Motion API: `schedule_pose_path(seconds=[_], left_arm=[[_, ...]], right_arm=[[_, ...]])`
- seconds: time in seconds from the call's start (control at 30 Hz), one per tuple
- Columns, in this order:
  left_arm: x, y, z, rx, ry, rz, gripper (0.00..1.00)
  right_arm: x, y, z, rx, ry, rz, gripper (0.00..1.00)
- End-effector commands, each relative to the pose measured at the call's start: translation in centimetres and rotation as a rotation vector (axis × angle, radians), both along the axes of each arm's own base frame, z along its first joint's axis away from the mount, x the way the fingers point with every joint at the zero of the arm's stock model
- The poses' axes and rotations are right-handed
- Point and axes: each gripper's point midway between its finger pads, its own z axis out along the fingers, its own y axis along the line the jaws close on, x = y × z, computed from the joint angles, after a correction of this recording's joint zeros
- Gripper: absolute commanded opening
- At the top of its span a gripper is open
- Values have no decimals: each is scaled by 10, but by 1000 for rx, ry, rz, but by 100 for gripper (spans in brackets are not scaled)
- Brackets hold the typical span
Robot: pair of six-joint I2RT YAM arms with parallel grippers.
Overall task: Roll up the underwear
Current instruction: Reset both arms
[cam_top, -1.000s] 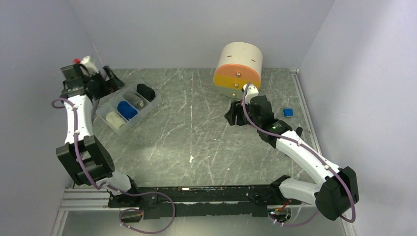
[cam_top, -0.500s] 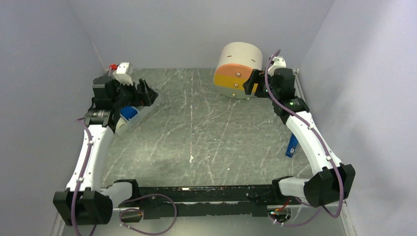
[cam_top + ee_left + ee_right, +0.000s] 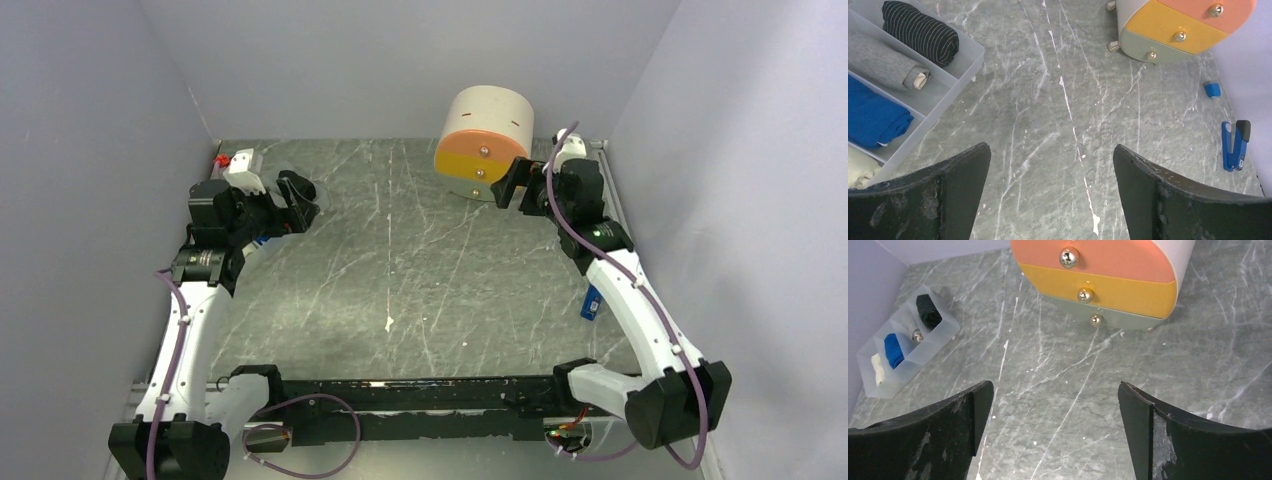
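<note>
Evidently, our left end effector (image 3: pixel 1050 150) and right end effector (image 3: pixel 1055 387) gape empty because the underwear (image 3: pixel 873 117) lies rolled in its tray (image 3: pixel 950 92).

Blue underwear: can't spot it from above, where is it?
The blue underwear sits far left in left wrist view, in the clear tray between the grey roll and cream underwear.

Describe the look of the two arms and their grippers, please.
The left arm and right arm have white shells, black joints and a purple cable each; the right shows a green light. The left gripper and right gripper have broad black fingers, scuffed whitish.
</note>
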Motion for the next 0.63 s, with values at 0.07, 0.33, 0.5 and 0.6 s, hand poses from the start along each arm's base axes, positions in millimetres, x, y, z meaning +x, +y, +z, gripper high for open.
schedule_pose_path(seconds=[0.07, 0.33, 0.5, 0.6], left_arm=[[-3, 3, 7, -2, 0, 22, 97], [0, 11, 3, 1, 31, 78, 96], [1, 11, -8, -16, 55, 89, 96], [0, 12, -8, -18, 49, 104, 96]], right_arm=[[-3, -7, 41, 56, -150, -52, 100], [8, -7, 12, 13, -39, -60, 100], [16, -2, -8, -8, -4, -36, 100], [18, 0, -4, -24, -22, -16, 100]])
